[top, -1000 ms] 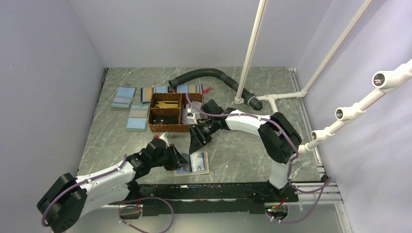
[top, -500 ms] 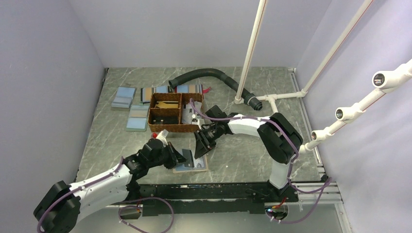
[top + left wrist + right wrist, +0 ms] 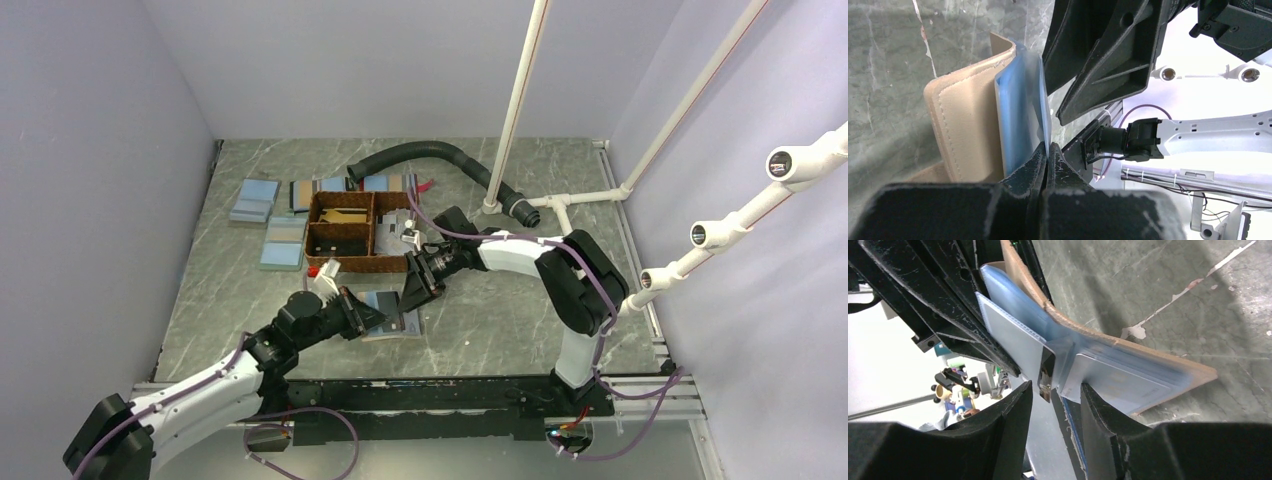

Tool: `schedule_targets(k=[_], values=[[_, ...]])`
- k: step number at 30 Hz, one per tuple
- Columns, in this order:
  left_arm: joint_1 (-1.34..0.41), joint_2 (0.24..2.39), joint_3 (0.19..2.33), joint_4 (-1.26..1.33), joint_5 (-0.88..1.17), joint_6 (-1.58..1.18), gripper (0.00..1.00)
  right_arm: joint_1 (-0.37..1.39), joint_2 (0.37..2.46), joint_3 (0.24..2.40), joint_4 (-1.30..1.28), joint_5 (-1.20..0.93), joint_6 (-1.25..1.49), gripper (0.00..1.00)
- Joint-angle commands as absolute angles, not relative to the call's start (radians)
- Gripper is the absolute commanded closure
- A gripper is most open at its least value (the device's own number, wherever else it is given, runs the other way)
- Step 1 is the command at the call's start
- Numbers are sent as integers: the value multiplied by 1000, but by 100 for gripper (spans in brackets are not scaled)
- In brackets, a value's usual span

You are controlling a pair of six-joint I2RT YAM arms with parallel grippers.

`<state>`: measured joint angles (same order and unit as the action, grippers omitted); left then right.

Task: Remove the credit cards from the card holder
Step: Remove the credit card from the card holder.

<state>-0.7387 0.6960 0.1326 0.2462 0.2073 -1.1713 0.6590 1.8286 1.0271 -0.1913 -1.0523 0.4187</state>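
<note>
Here, my left jaws pinch the card holder (image 3: 965,120) by its blue leaf; right jaws gape at a card (image 3: 1115,382). Next, I reckon: clamp, draw out.

Plain pale lilac walls (image 3: 350,70) close round a grey marbled table (image 3: 500,330) on three sides under soft, even light, with white plastic pipes (image 3: 517,110) rising near its far right corner and a black rail (image 3: 450,395) along its near edge.
</note>
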Motion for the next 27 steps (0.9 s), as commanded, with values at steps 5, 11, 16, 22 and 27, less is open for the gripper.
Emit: schedule_targets(k=[5,11,16,22,27], values=[[-735,718,126,416,203,-1178,100,662,1770,1001,-21,-1205,550,61],[-734,738,115,479,197,-1193,100,663,1770,984,48,-1244,603,76],[-733,703,109,420,171,-1210,100,653,1766,963,106,-1274,644,100],[-734,637,113,297,139,-1239,86,630,1769,950,126,-1279,644,100],[-733,593,100,262,123,-1260,75,616,1776,953,50,-1239,563,100]])
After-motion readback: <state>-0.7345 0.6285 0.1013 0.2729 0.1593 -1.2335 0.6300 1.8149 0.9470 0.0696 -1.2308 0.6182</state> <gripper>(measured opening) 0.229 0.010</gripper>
